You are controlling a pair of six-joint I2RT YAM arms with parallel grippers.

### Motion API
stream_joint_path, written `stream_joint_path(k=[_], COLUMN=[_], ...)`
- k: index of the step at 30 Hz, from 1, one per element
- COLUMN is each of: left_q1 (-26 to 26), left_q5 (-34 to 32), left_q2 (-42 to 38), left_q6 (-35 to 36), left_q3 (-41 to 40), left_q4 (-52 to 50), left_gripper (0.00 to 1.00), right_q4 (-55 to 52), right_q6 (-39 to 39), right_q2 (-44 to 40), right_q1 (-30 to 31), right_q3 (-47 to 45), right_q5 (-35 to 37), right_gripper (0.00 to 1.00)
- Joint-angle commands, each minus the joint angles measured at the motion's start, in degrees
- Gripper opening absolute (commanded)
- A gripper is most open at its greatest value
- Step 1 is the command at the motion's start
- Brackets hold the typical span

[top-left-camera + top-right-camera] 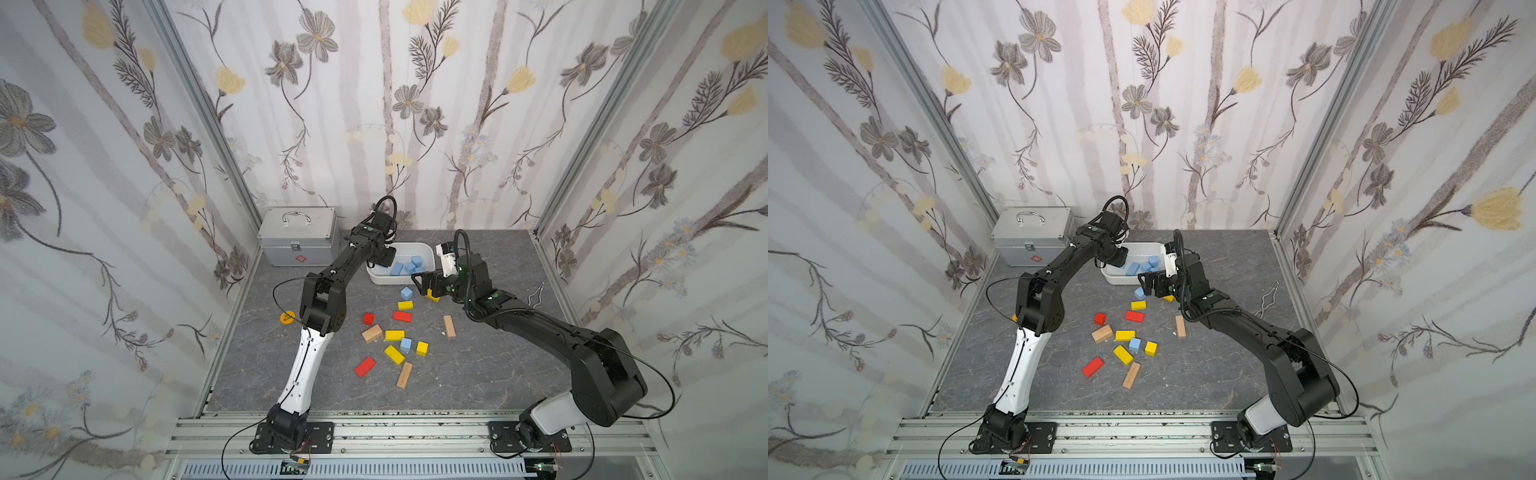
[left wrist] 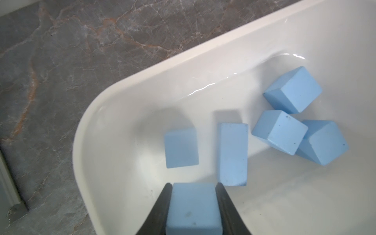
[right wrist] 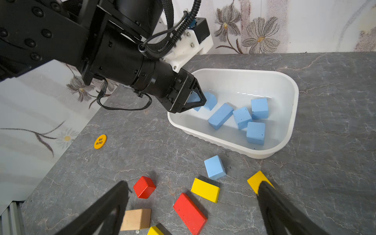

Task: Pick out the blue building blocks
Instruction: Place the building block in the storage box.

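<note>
My left gripper [image 2: 194, 185] is shut on a blue cube [image 2: 193, 207] and hangs over the near-left corner of a white tray [image 2: 126, 87]. Inside the tray lie several blue building blocks, among them a long bar [image 2: 233, 153] and a cube [image 2: 181, 147]. In both top views the left gripper [image 1: 380, 262] sits at the tray's left end. Two blue cubes lie loose on the table, one [image 1: 406, 293] just in front of the tray and one [image 1: 405, 344] among the coloured blocks. My right gripper [image 3: 193, 184] stands open and holds nothing, low over the table close to the nearer loose cube [image 3: 214, 166].
Red, yellow and tan blocks are scattered mid-table, such as a red slab [image 3: 189, 213] and a yellow slab [image 3: 205, 190]. A silver case [image 1: 297, 237] stands at the back left. A yellow token [image 1: 286, 318] lies by the left arm. A wire tool [image 1: 536, 295] lies at right.
</note>
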Motion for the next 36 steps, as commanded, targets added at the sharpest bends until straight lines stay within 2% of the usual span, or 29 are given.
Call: stream_joint_path(k=[1, 15, 22, 30, 36], left_q1=[0.5, 1.0, 1.0, 1.1, 1.1], left_q5=[0.1, 0.1, -0.1, 1.1, 2.3], left_q2=[1.0, 5.2, 6.0, 5.6, 5.0], left_q6=[0.7, 0.9, 0.7, -0.1, -0.9], left_q3=[0.6, 2.6, 2.6, 2.8, 2.9], left_q4=[-0.3, -1.5, -1.3, -1.0, -0.2], left_gripper=[0.00, 0.00, 0.08, 0.32, 0.45], right_q4=[2.1, 3.0, 3.2, 3.3, 3.3], right_q6=[-0.6, -0.3, -0.2, -0.2, -0.2], right_q2=[1.5, 4.6, 4.7, 4.5, 4.4], right_q1=[-0.3, -1.1, -1.2, -1.2, -1.2], right_q3=[0.9, 1.6, 1.4, 1.1, 1.0], right_q5=[-1.8, -3.4, -3.6, -3.6, -3.7], right_gripper=[1.00, 1.00, 1.00, 1.00, 1.00])
